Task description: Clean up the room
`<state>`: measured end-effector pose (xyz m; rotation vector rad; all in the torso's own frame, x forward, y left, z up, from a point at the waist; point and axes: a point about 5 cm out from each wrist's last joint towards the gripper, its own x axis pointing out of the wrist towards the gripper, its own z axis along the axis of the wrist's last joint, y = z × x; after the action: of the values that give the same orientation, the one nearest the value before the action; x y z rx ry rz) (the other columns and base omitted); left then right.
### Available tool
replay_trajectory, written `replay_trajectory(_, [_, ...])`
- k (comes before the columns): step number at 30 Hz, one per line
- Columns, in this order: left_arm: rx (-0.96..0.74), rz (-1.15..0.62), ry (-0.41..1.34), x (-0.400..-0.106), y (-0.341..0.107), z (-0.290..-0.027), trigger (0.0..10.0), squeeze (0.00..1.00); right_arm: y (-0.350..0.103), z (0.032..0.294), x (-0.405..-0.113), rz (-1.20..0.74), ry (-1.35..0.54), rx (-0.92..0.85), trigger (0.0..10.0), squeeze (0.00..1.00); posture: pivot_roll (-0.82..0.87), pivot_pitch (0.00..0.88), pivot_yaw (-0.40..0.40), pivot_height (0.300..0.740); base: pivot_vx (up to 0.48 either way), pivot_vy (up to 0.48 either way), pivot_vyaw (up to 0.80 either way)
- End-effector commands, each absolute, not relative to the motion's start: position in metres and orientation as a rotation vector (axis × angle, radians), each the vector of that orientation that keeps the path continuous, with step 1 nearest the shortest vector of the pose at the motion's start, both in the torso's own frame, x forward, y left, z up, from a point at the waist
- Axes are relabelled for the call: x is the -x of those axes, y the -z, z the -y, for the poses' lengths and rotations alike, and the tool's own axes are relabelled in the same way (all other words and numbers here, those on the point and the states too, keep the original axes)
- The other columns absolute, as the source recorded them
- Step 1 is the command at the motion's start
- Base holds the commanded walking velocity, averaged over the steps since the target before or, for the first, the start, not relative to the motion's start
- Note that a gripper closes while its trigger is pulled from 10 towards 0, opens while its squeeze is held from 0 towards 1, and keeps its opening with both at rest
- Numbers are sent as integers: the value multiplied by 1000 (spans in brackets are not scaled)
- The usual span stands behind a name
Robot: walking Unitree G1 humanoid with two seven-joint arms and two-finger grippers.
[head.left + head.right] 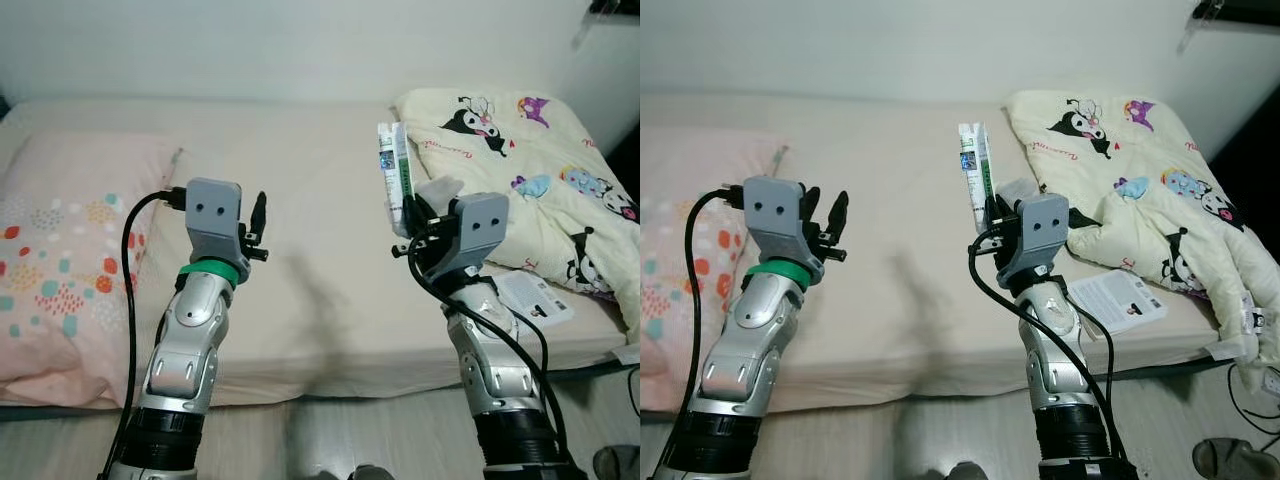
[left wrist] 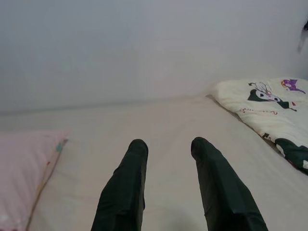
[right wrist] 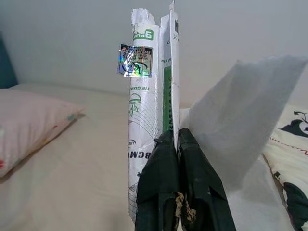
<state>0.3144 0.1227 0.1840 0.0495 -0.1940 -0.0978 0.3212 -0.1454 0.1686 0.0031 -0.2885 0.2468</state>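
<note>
My right gripper [image 3: 172, 137] is shut on a white and green plastic packet [image 1: 396, 175], held upright above the bed; the packet [image 3: 151, 125] has a silver sticker near its top, and a white tissue [image 3: 240, 130] sticks out beside the fingers. My left gripper [image 2: 168, 147] is open with nothing between its fingers, raised over the bare beige mattress [image 1: 300, 190]. In the left eye view the left gripper [image 1: 258, 220] hovers beside the pink pillow [image 1: 65, 250].
A cream blanket [image 1: 520, 165] with cartoon prints lies bunched on the bed's right side. A white printed card [image 1: 537, 297] lies near the bed's front right edge. Wooden floor [image 1: 330, 435] runs along the front. Cables [image 1: 1255, 390] and a shoe [image 1: 1230, 458] sit at lower right.
</note>
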Motion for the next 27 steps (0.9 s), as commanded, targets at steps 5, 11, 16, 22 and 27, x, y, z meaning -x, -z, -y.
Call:
replay_trajectory(5, [-66, 207, 114, -312, -184, -120, 10000, 0, -164, 148, -321, 276, -240, 6, 10000, 0, -62, 55, -43, 720, 0, -480, 0])
replay_trajectory(11, [-64, 209, 118, -313, -184, -119, 10000, 0, -164, 147, -321, 276, -236, -2, 10000, 0, -63, 53, -39, 720, 0, -480, 0])
replay_trajectory(16, [-64, 205, 116, -314, -184, -120, 10000, 0, -164, 147, -321, 277, -236, -5, 10000, 0, -63, 51, -36, 720, 0, -477, 0])
replay_trajectory(22, [-72, 194, 115, -315, -182, -120, 10000, 0, -164, 147, -321, 277, -232, -10, 10000, 0, -65, 51, -33, 720, 0, -426, 0])
replay_trajectory(27, [-75, 195, 114, -315, -182, -120, 10000, 0, -164, 147, -321, 276, -231, -13, 10000, 0, -65, 52, -32, 720, 0, -392, 0])
